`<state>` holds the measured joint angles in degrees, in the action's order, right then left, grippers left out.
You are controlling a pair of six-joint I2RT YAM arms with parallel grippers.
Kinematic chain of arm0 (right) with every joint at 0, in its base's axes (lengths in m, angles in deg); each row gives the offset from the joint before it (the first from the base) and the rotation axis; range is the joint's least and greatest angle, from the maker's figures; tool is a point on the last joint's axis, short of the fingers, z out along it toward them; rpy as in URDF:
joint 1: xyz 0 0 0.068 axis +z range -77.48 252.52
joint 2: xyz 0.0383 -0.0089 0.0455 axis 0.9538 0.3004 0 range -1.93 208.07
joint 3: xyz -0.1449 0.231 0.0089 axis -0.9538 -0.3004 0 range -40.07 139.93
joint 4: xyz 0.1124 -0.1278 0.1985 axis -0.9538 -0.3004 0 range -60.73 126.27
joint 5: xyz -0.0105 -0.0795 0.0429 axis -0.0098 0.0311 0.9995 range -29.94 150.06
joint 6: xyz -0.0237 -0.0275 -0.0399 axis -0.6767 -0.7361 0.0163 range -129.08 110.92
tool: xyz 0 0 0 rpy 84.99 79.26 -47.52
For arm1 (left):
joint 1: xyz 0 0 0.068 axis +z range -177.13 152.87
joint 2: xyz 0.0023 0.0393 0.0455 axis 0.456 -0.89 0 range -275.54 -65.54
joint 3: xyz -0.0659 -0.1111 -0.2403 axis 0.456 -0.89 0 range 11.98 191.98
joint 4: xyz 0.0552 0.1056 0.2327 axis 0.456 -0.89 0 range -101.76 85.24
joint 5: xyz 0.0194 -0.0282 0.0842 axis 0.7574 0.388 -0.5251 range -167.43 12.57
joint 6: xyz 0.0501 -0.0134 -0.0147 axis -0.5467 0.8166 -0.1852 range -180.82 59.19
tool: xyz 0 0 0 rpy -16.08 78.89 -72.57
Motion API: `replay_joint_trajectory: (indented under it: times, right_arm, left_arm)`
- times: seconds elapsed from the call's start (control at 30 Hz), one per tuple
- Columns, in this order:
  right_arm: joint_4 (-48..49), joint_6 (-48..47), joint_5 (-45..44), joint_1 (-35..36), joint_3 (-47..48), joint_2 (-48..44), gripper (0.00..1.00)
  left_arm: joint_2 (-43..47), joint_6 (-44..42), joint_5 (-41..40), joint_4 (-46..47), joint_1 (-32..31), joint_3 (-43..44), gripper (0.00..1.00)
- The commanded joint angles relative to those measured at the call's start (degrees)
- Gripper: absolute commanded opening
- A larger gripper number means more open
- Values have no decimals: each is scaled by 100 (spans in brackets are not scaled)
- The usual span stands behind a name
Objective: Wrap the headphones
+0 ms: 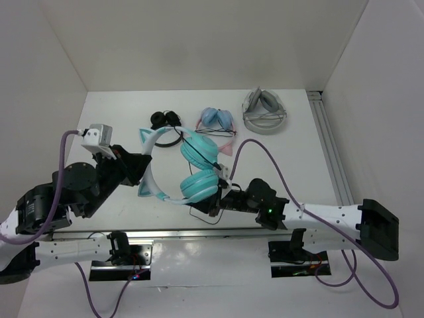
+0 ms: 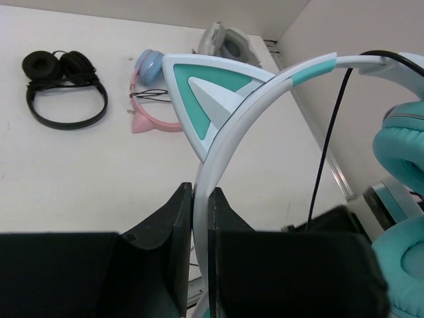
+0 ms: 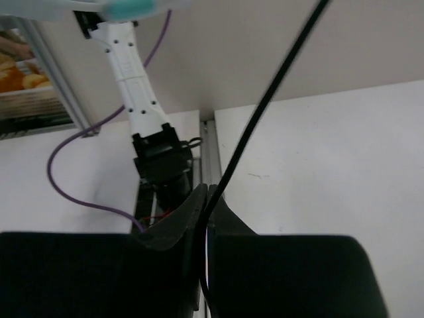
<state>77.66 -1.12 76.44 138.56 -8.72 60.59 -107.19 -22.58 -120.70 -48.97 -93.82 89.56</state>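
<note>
The teal headphones point(image 1: 199, 173) with a white-and-teal headband and cat ears are held above the table near the front middle. My left gripper point(image 1: 144, 165) is shut on the headband point(image 2: 225, 139), just below a teal cat ear point(image 2: 205, 99). The teal cups point(image 2: 401, 199) show at the right of the left wrist view. My right gripper point(image 1: 215, 204) sits just below the lower cup and is shut on the thin black cable point(image 3: 265, 106), which runs up and away from its jaws point(image 3: 207, 199). The cable also hangs beside the headband point(image 2: 328, 146).
At the back of the table lie a small black pair point(image 1: 165, 120), a pink-banded pair with light-blue cups point(image 1: 217, 122) and a grey pair point(image 1: 265, 112). A metal rail point(image 1: 331, 152) runs along the right side. White walls enclose the table.
</note>
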Motion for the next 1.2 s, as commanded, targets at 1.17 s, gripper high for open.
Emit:
replay_joint_trajectory:
  times: [1.17]
  right_arm:
    - [2049,-823,-1041,3538,776,1517,24]
  left_arm:
    - [-932,1045,-2590,-1204,542,1189,0]
